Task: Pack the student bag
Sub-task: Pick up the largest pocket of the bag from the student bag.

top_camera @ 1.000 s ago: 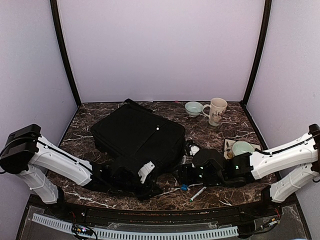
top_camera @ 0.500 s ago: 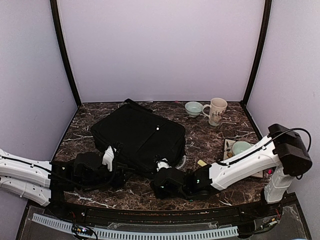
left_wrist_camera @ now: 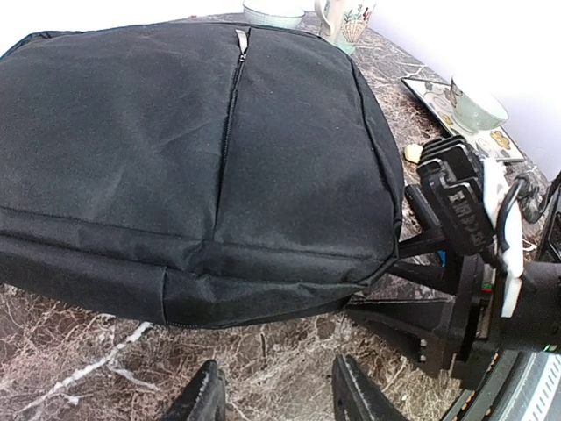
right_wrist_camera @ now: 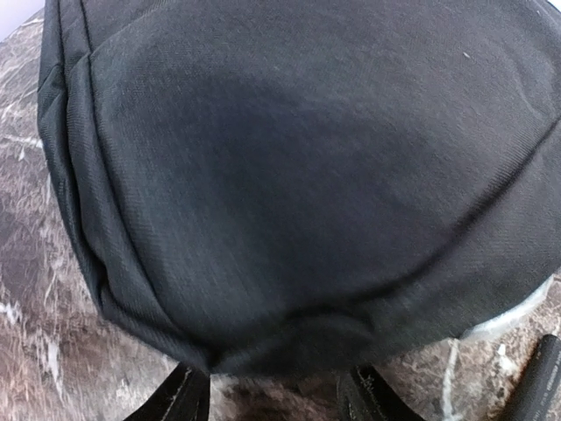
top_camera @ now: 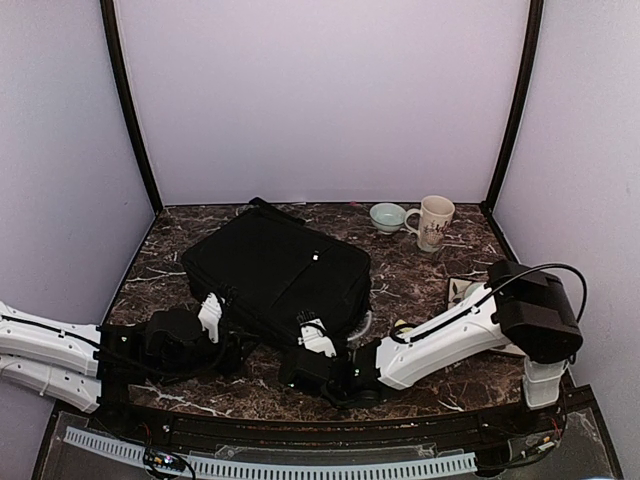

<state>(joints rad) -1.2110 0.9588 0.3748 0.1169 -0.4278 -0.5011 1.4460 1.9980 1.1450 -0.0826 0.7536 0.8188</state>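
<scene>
Since both arms lie low along the near edge, each tool meets the student bag (top_camera: 275,262) at its near wall rather than its top.

Left: left tool (left_wrist_camera: 279,402), fingers spread with nothing between them, just short of the bag's near side. Judged stationed to steady or lift that edge.

Centre-left: the student bag itself, black fabric, lying flat and angled on the tabletop (top_camera: 420,270). The front zipper appears closed, with a silver pull (left_wrist_camera: 242,39) at its far end. Judged not yet opened for packing.

Centre: right tool (right_wrist_camera: 272,402), fingers parted and empty, at the bag's near right corner with the fabric bulging just above. A hold on the seam seems intended.

Far right: pale green bowl (top_camera: 387,215) and white mug (top_camera: 433,221), side by side near the back wall, well apart from the bag.

Right: tray (left_wrist_camera: 429,88) carrying a green cup (left_wrist_camera: 479,109), largely hidden by the right arm from above.

Surface: dark brown marble pattern, white veins.

Room: plain lavender walls, black corner posts.
</scene>
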